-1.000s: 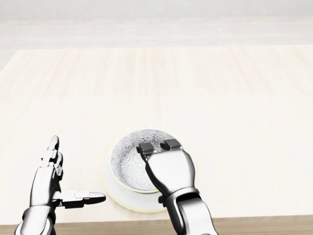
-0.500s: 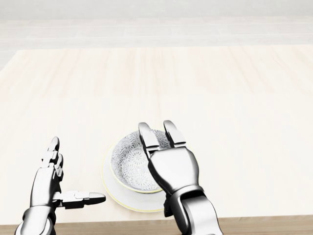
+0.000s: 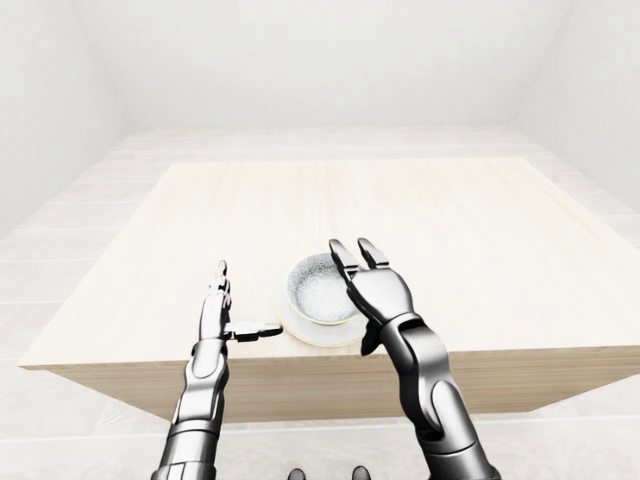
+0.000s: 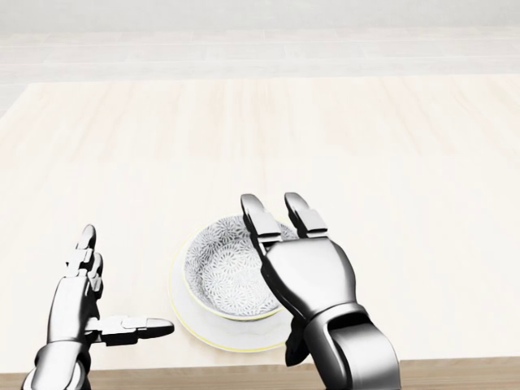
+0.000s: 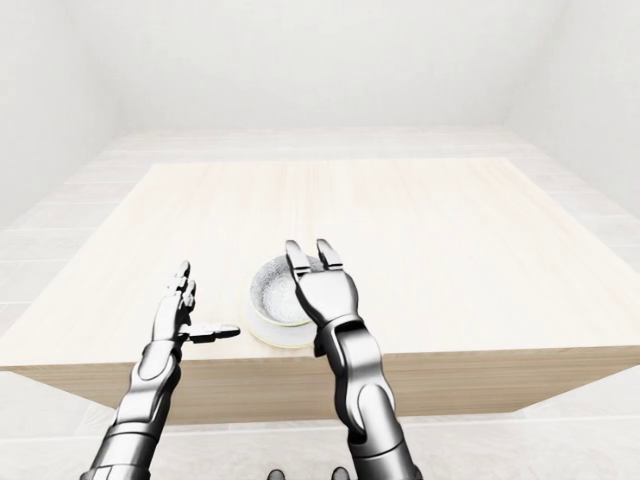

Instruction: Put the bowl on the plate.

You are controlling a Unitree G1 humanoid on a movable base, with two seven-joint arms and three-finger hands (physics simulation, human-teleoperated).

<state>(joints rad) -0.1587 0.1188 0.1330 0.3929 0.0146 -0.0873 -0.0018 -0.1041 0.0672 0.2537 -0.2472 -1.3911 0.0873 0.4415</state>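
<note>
A patterned grey-and-white bowl (image 4: 221, 272) sits inside a pale plate (image 4: 188, 319) near the table's bottom edge in the head view. My right hand (image 4: 280, 218) hovers over the bowl's right side, raised off it, fingers stretched out and open, holding nothing. It hides the bowl's right rim. My left hand (image 4: 101, 284) rests open to the left of the plate, thumb (image 4: 138, 328) pointing toward the plate, not touching it.
The light wooden table (image 3: 400, 210) stretches wide above and to both sides of the plate. Its near edge (image 3: 300, 362) lies just below the plate. White floor and walls surround the table.
My right hand's fingers have uncurled from the bowl and the hand has lifted up and slightly right. Bowl, plate and left hand stay where they were.
</note>
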